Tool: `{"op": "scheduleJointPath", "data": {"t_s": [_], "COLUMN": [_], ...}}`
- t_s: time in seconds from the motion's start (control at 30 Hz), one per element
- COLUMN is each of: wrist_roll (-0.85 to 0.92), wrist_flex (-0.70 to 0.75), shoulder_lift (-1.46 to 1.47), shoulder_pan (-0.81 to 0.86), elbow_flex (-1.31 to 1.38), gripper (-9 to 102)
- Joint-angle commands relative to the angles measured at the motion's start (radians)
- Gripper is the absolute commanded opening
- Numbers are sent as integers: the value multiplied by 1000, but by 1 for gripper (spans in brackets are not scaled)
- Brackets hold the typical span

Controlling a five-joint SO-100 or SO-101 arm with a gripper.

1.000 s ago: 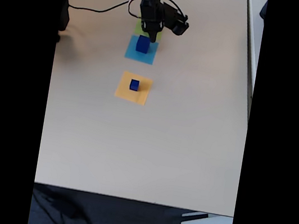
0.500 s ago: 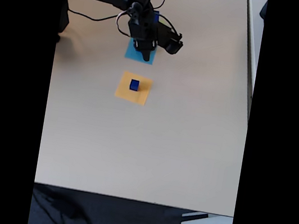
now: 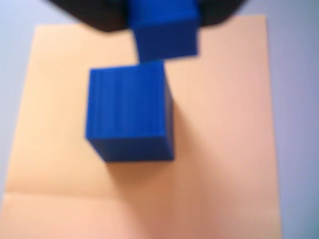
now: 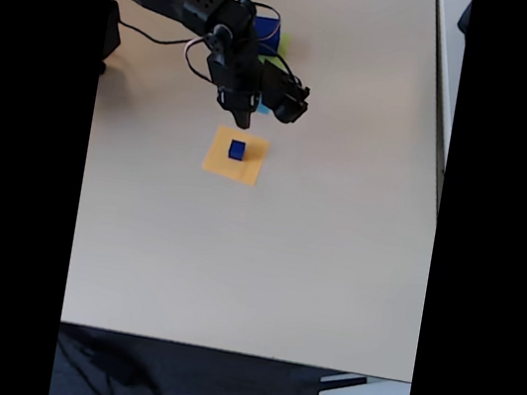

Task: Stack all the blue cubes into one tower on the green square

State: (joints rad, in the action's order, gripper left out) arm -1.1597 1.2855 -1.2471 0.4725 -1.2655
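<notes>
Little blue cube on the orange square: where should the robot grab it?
Pinch the little blue cube on two opposite flat sides, coming straight down from above. It sits flat and upright on the orange square, with bare paper all round it, so fingers probably fit down either side.

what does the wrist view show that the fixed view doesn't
Wrist view alone: a close look at the small blue cube sitting on the orange square, with a second blue block at the top edge between dark gripper parts; that one is gripped. Fixed view alone: the whole beige table, the black arm with its gripper poised above the orange square, a larger blue cube behind the arm on a sliver of green square, and a bit of light-blue square. Both: the small cube on the orange square.
</notes>
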Motion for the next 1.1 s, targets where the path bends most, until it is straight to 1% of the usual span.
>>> {"op": "scheduleJointPath", "data": {"t_s": [0.0,0.37,0.6,1.07], "wrist_roll": [-17,-54,-63,-158], "wrist_flex": [-17,-35,-25,-48], "shoulder_lift": [9,91,95,95], "shoulder_pan": [14,41,54,34], "elbow_flex": [84,143,127,72], "gripper": [0,0,0,0]}}
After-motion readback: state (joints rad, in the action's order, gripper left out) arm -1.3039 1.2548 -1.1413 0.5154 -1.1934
